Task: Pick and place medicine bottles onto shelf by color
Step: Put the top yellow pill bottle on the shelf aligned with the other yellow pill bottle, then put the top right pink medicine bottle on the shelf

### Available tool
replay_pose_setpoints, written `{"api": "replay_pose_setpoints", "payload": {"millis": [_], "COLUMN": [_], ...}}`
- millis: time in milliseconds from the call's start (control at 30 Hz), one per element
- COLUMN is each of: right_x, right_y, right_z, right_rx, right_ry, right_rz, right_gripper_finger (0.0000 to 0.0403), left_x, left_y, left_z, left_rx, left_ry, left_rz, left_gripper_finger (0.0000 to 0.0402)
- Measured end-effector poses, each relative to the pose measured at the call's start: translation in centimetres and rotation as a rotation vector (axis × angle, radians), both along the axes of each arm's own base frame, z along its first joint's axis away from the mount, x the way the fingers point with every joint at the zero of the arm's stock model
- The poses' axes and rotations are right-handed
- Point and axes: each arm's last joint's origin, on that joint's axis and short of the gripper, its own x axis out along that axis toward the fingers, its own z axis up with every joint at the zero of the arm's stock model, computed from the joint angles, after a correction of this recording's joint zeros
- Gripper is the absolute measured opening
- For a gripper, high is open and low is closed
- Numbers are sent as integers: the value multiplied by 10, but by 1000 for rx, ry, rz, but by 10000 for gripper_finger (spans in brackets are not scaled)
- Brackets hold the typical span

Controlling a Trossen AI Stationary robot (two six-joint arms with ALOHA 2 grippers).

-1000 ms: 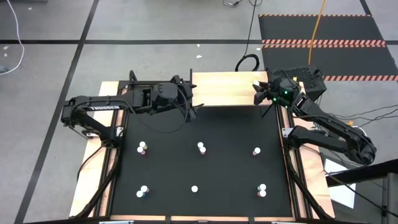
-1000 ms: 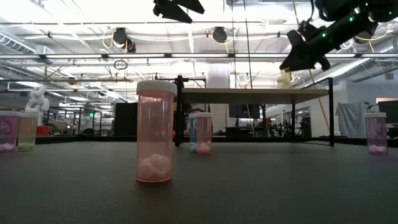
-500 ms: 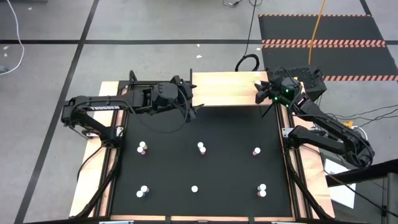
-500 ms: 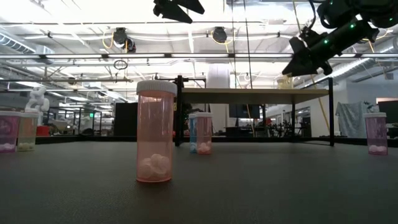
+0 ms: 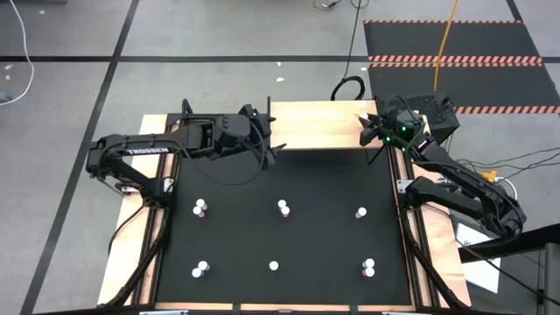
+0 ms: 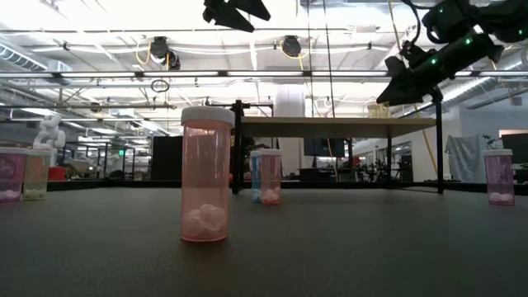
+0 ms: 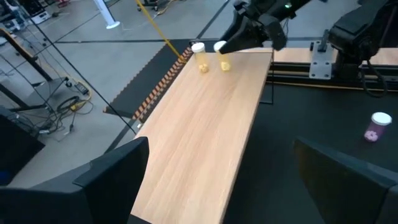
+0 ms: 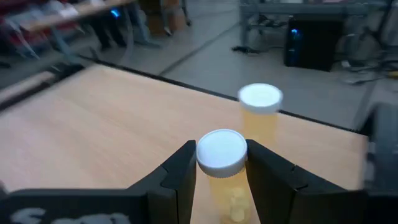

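Right gripper over the shelf's right end, fingers clamped on a yellow bottle just under its white cap. A second yellow bottle stands on the board just beyond it, close beside but apart. From the left wrist view both show together at the shelf's far end, the held one under the right gripper, the standing one next to it at the board's outer edge.

Left gripper over the shelf's left end, at its front edge; fingers spread wide, nothing between them.

Ten bottles on the black table, seen from above in two rows of three spots. Row nearer the shelf: two left, two middle, one right. Row nearer the table's front edge: two left, one middle, two right. All upright, the pairs close together.

Low view: a pink bottle nearest, white pills in its bottom. Behind it a blue one and a pink one overlapping, in front of the shelf's legs. A purple bottle at the far right, two more at the far left.
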Motion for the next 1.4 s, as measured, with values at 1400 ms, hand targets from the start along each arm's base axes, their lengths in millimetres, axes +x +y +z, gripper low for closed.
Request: {"api": "replay_pose_setpoints", "payload": {"millis": [1400], "right_x": [-11], "right_y": [13], "right_z": [2], "right_rx": [-88], "right_ry": [-135], "right_rz": [-34], "right_gripper_finger": [212], "left_x": [-4], "left_y": [20], "left_z": [0], "left_rx": [-8], "left_ry": [-7], "left_rz": [61], "left_gripper_finger": [392]}}
